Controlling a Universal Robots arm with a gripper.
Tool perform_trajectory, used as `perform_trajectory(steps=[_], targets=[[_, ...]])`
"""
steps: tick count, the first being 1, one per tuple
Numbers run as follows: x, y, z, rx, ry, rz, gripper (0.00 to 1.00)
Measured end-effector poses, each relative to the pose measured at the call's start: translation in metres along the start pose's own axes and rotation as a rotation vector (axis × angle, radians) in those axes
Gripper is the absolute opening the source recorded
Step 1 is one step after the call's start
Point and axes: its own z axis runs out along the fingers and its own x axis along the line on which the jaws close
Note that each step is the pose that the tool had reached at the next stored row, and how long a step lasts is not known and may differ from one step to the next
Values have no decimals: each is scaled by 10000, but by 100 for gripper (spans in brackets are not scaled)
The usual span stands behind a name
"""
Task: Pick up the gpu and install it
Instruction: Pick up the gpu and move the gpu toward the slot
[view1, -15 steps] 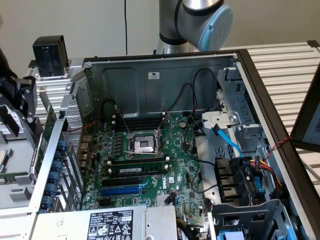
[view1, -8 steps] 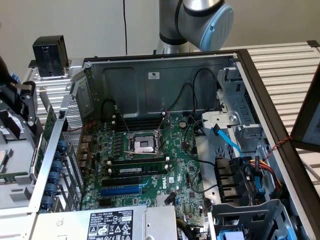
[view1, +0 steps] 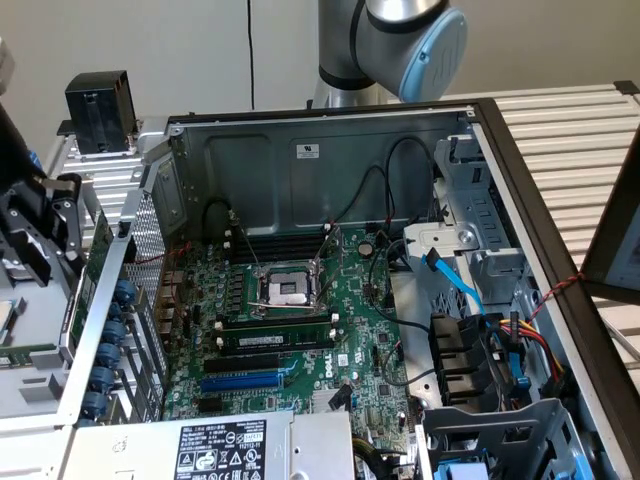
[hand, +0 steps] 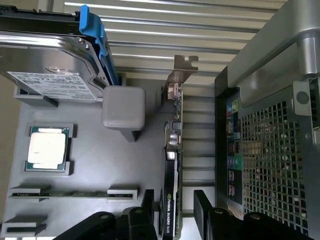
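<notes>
- Grey plastic tray (hand: 100, 165) lies on a slatted metal tabletop (hand: 190, 30). In the exterior view a plain pale wall (view1: 150, 50) closes the room behind.
- Beside the tray an open computer case (view1: 330, 150) lies on the same tabletop with its green motherboard (view1: 350, 330) facing up. A silver socket (view1: 283, 290) sits near the middle of the board, and a long green memory stick (view1: 275, 340) is seated just beside it.
- The tray carries a hard drive (hand: 50, 60) with a blue rail (hand: 95, 35), a square processor chip (hand: 47, 149) in its own recess, and a thin board (hand: 75, 193) held on edge between two holders.
- The gpu (hand: 172, 150) stands on edge at the side of the tray nearest the case. It is between a grey block (hand: 123, 107) and the case's perforated wall (hand: 272, 165), with its metal bracket (hand: 182, 65) at the end far from the gripper (hand: 174, 196).
- The jaws stand wide, one on each side of the card's black shroud end. A clear gap shows on the side toward the case, so the card is straddled, not clamped.
- The card is seen edge-on, so its fan face is hidden, and the end between the jaws is cut off by the picture's edge. Whether the jaw on the tray side touches the shroud cannot be told.
- In the exterior view the gripper sits at the view's left edge, partly cut off, and the robot arm (view1: 400, 45) is cut off above.
</notes>
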Motion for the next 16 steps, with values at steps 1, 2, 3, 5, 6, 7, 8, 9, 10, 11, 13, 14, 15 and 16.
perform_trajectory(steps=[1, 2, 3, 5, 6, 7, 8, 9, 10, 11, 13, 14, 15, 16], targets=[[-1, 7, 8, 61, 4, -5, 45], [-3, 13, 13, 141, 13, -12, 45], [-5, 26, 19, 246, 18, -21, 45], [-8, 45, 37, 268, 17, -23, 45], [-7, 43, 46, 212, 19, -19, 45], [-5, 41, 61, 171, 19, -13, 45], [-3, 39, 79, 152, 16, -10, 45], [-1, 35, 96, 134, 17, -9, 45], [0, 32, 114, 112, 17, -8, 45], [2, 29, 133, 94, 17, -5, 45], [5, 22, 167, 56, 15, 0, 45], [6, 19, 182, 27, 14, 4, 45], [8, 17, 195, -4, 14, 9, 45], [9, 15, 209, -36, 13, 13, 45]])
